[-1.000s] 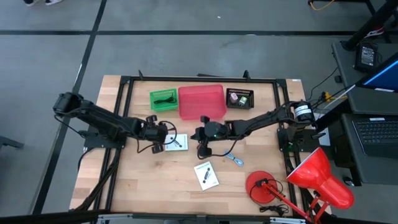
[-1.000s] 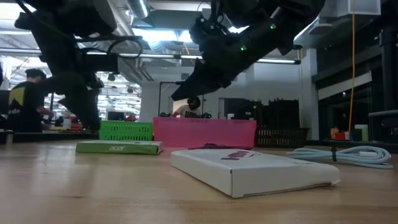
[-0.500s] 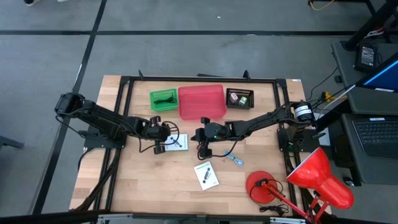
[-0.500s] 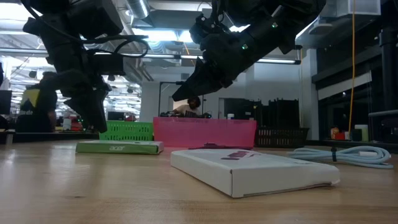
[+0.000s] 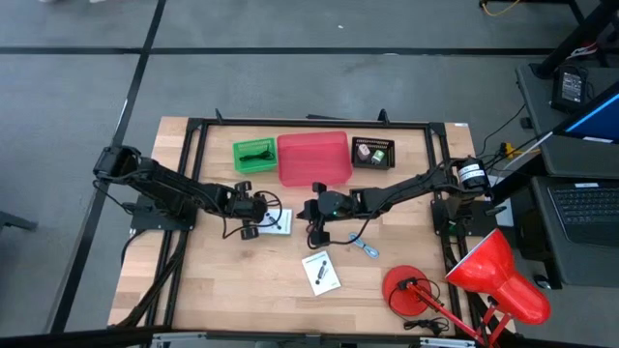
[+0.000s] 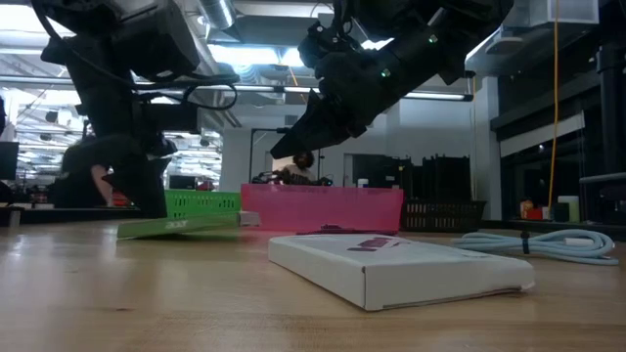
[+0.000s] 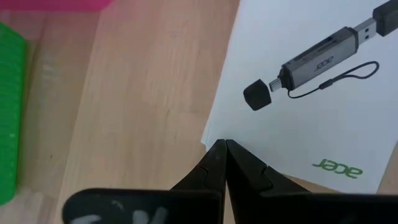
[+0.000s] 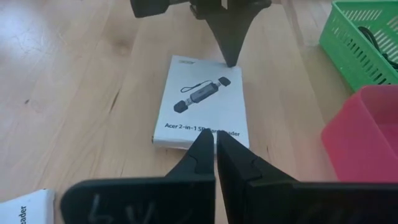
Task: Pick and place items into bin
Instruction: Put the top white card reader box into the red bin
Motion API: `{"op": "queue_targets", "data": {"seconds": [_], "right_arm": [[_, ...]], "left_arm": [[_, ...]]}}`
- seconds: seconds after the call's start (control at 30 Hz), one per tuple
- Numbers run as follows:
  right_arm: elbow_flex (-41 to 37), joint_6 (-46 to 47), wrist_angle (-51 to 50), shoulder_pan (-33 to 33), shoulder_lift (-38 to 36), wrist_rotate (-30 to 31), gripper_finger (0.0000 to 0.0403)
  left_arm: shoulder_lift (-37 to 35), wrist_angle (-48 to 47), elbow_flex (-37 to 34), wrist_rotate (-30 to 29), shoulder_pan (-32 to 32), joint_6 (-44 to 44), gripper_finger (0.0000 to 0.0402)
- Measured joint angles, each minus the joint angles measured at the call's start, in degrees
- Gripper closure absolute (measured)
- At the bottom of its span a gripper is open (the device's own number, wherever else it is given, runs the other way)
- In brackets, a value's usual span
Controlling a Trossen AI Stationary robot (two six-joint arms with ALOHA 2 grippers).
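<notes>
Pressing down on one corner of the flat white Acer card-reader box (image 5: 277, 221), the closed left gripper (image 7: 222, 149) tilts it near the table's middle, the right gripper (image 5: 314, 235) closed, empty, just beside.

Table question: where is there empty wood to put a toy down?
Bare wood lies along the table's front left, beside the near white box. It is crowded around the pink bin, baskets and the red lamp.

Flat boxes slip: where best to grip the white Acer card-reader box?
Probably its raised edge, pinched across the thickness from the side: the white Acer card-reader box is thin, wide, tipped off the wooden table beside the left pincer.
</notes>
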Motion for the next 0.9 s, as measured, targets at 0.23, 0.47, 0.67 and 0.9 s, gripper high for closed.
{"op": "queue_targets", "data": {"seconds": [0.23, 0.47, 0.67, 0.9], "right_arm": [[0.0, -2.0, -0.7, 1.5, 0.0, 0.0, 0.04], [0.0, -5.2, -0.9, 5.8, 0.0, 2.8, 0.0395], [-0.1, -6.1, 0.4, 6.8, 1.7, 5.1, 0.0341], [3.1, -7.5, -0.5, 6.8, 6.7, 9.9, 0.026]], "left_arm": [[0.1, 0.2, 0.0, 0.1, 0.0, 0.0, 0.0398], [0.1, 0.3, -0.1, 0.3, 0.0, 0.0, 0.0398], [0.1, 0.7, -0.1, 0.5, 0.0, 0.0, 0.0398], [0.2, 0.8, -0.2, 0.8, 0.0, -0.1, 0.0398]]}}
